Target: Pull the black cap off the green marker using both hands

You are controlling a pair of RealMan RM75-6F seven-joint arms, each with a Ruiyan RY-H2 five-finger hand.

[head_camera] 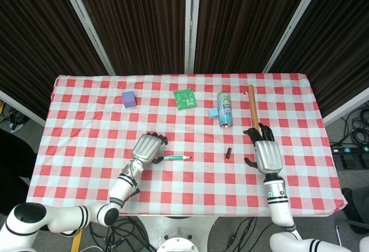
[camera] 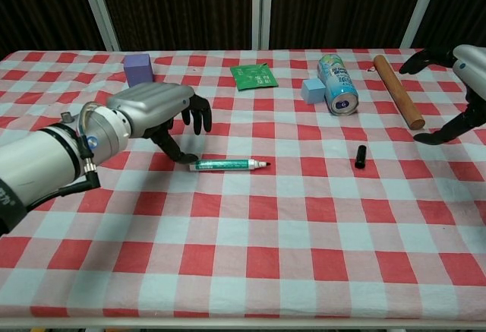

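The green marker (head_camera: 173, 158) (camera: 226, 165) lies flat on the checked tablecloth with its dark tip bare and pointing to the right. Its black cap (head_camera: 228, 154) (camera: 360, 156) lies apart on the cloth, further right. My left hand (head_camera: 147, 148) (camera: 152, 110) hovers at the marker's left end with fingers spread and holds nothing; its thumb tip is right beside the marker's end. Spread and empty, my right hand (head_camera: 267, 151) (camera: 472, 70) is to the right of the cap, well clear of it.
Along the far side sit a purple cube (head_camera: 128, 98) (camera: 137, 64), a green packet (head_camera: 184, 98) (camera: 253, 75), a small light-blue block (head_camera: 213, 113) (camera: 312, 90), a can on its side (head_camera: 224, 109) (camera: 337, 83) and a wooden rod (head_camera: 253, 109) (camera: 397, 91).
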